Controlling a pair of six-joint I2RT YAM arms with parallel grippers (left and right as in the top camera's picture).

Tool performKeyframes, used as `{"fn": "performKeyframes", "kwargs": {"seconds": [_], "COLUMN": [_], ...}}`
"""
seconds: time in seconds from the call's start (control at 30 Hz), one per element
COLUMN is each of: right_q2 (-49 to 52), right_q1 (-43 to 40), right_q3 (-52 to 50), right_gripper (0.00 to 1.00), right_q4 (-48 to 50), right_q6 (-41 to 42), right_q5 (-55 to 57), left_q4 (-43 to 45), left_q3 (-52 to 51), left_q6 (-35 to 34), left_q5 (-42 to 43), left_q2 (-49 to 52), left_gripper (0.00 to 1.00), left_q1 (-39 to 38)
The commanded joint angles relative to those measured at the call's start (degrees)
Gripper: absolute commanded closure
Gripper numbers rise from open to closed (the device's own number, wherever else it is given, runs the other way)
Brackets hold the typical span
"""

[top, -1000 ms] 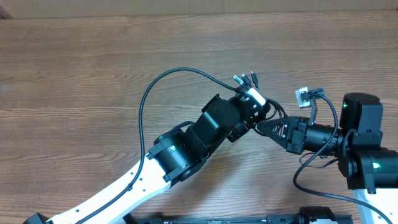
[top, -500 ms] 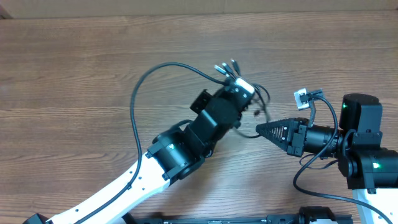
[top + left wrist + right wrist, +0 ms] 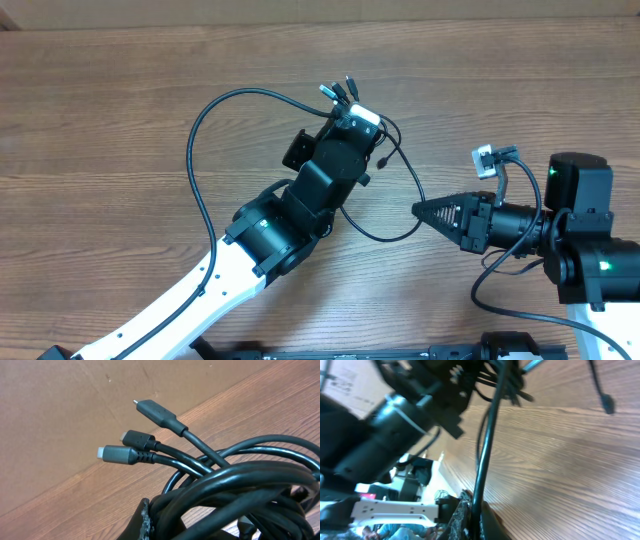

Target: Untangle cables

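Black on brown grain
We see black cables [image 3: 240, 477], silver-tipped at ten o'clock in the left wrist view (one plug greyer), a streaky brown table [image 3: 100, 100], and a white-and-black left arm [image 3: 180, 310].

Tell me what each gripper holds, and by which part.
The left gripper clamps the cables at the coiled bundle; the right gripper pinches one strand mid-length.

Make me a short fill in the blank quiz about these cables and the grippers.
In the left wrist view, ___ plug ends stick out of the cables. The left gripper clamps the bundle, jaws ___. The right gripper pinches one strand that loops across to the ___ gripper.
Missing: three; shut; left.
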Motion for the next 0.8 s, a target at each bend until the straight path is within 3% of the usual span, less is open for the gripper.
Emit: {"fn": "performKeyframes", "kwargs": {"seconds": [0.0,0.1,0.13,0.27,0.37,0.5,0.63,0.67,0.77], "right_q2": [0.59,1.81,2.19,3.54,3.89,3.89,3.89,3.89,3.89], "right_q1": [0.15,0.15,0.15,0.15,0.15,0.15,0.15,0.15,0.15], "right_q3": [1.79,1.79,1.79,1.79,1.79,1.79,1.79,1.79,1.79], "right_gripper": [0.96,0.92,0.84,0.37,0.18,0.1,0.09,0.08,0.08], "right_q4": [-2.05,-2.97,-2.95,-2.97,-2.93,-2.78,-2.4,-2.38,-2.21], "right_q6": [-0.76,1.11,1.95,3.82,4.22,4.22,4.2,4.2,3.87], "right_q5": [6.03,12.11,13.4,15.72,15.58,15.08,13.86,13.7,13.22], "left_q4": [0.72,0.68,0.66,0.5,0.59,1.11,2.34,2.8,3.17], "left_q3": [0.79,0.79,0.79,0.79,0.79,0.79,0.79,0.79,0.79], "left_q6": [-1.62,-1.57,-1.4,0.09,-0.24,-5.31,-14.23,-20.87,-32.44], "left_q5": [-3.43,1.18,3.48,9.57,9.62,9.49,9.57,9.77,12.72], "left_q2": [-0.63,-0.63,-0.63,-0.63,-0.63,-0.63,-0.63,-0.63,-0.63], "left_gripper": [0.96,0.96,0.96,0.96,0.96,0.96,0.96,0.96,0.96], "left_q1": [1.73,1.7,1.7,1.7,1.7,1.7,1.7,1.68,1.68]}}
